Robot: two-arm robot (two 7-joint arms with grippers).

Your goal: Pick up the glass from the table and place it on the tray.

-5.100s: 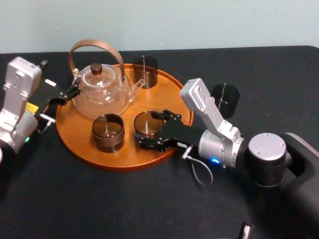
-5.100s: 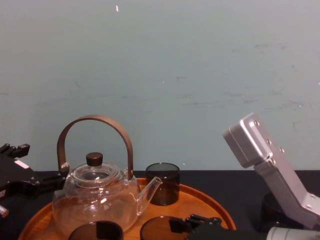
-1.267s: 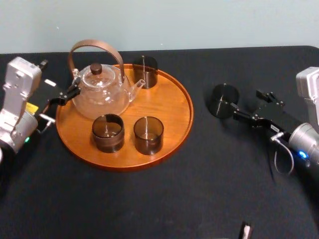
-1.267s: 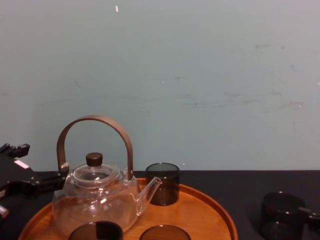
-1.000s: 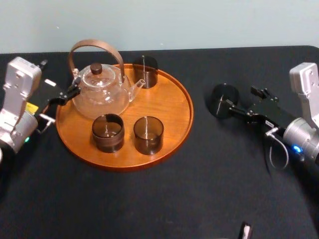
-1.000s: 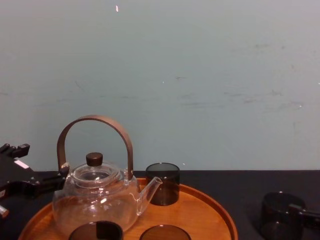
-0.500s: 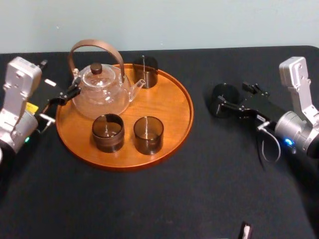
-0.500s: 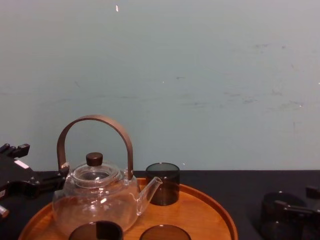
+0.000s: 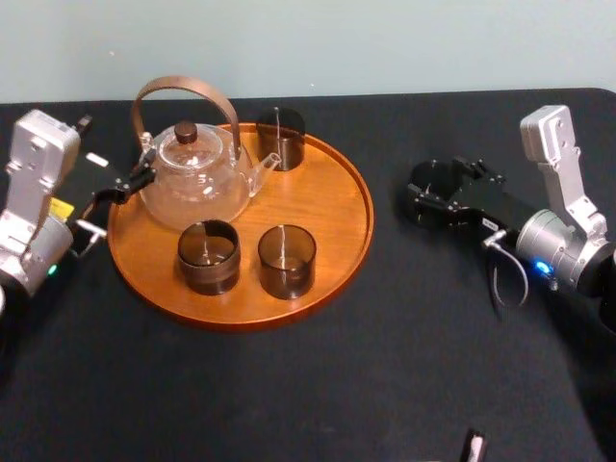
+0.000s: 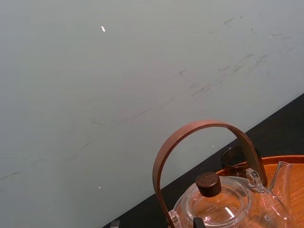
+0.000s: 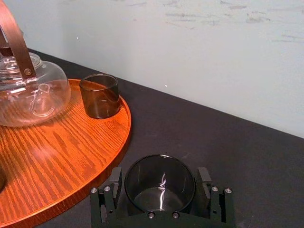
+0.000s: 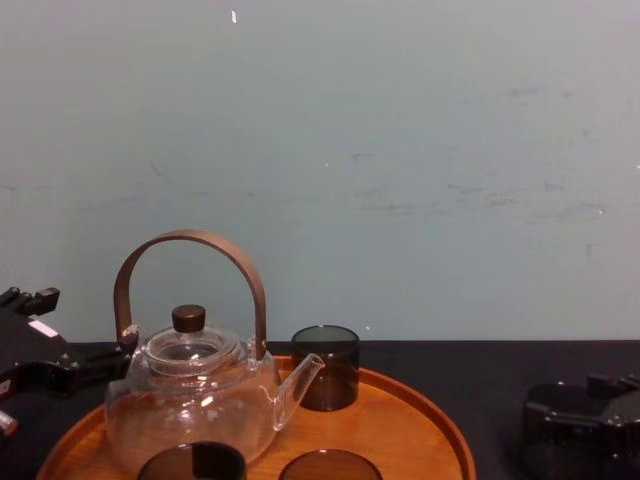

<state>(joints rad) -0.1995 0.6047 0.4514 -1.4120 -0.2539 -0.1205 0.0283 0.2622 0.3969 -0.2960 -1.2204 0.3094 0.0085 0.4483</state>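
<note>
Right wrist view shows the right gripper (image 11: 160,175) spread open around the smoked glass tumbler (image 11: 159,191), one finger just beside each wall, so a squeeze would catch it across its width; whether they touch it I cannot tell. That tumbler stands upright on the black table (image 11: 199,130), near the right side of the wooden tray (image 11: 71,156). Bare wood clear of the glass teapot (image 9: 192,183) looks the likely landing spot. Idle left gripper (image 9: 130,183) sits by the tray's left edge
</note>
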